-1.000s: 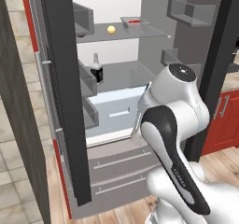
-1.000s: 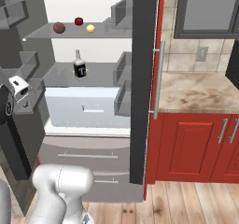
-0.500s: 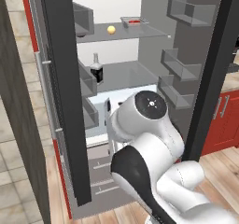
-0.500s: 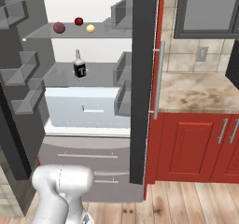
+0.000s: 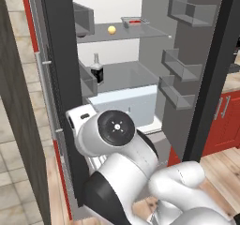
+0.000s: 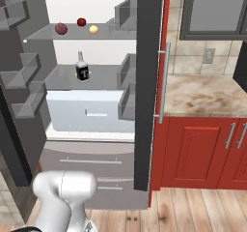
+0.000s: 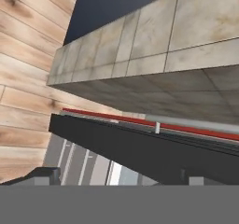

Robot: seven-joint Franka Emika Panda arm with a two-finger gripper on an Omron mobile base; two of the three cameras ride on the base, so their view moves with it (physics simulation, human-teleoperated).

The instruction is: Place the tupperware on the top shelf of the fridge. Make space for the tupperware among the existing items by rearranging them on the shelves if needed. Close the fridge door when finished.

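The tupperware [image 5: 134, 21] is sitting on the top shelf [image 5: 154, 30]; the empty, wide-open gripper [image 7: 119, 183] is facing the left fridge door [image 7: 140, 153], probably to close it next.

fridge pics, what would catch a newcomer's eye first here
The tall grey French-door fridge stands wide open, its doors swung out to both sides. On its pale translucent top shelf lie two small red round fruits and a small orange-yellow ball, with a small clear tupperware tub holding red food further along it. One shelf down stands a clear bottle with a black label.
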